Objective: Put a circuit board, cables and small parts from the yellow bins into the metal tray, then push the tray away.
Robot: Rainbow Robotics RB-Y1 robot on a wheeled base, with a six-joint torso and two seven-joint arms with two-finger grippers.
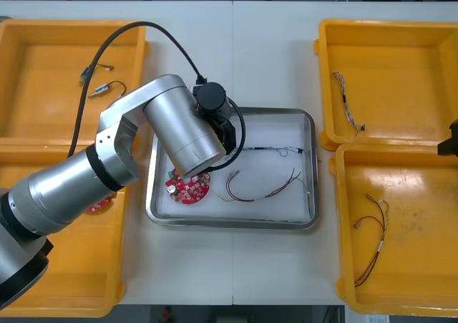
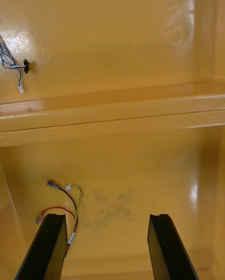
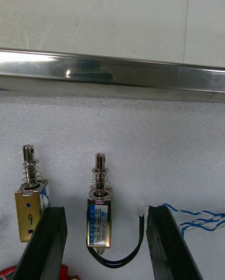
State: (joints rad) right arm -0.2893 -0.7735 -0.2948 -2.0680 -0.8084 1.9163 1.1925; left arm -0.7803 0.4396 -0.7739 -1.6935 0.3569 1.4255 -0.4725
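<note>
My left arm (image 1: 186, 133) reaches over the metal tray (image 1: 309, 165), which is white inside. My left gripper (image 3: 107, 208) is open and low over the tray floor. A small metal part (image 3: 99, 214) with a spring and a black wire loop lies between its fingers, untouched. A second small metal part (image 3: 30, 200) lies just outside one finger (image 3: 47, 242). A blue and white cable (image 3: 197, 214) lies beyond the other finger. A round red circuit board (image 1: 189, 187) and a red and yellow cable (image 1: 261, 187) lie in the tray. My right gripper (image 2: 108, 216) hangs open over the near right bin.
Yellow bins flank the tray. The far left bin (image 1: 28, 36) holds small metal parts (image 1: 106, 88). Another red board (image 1: 96, 207) peeks out in the near left bin. The far right bin has a blue and white cable (image 1: 348, 104), the near right bin a red and yellow cable (image 1: 372, 244).
</note>
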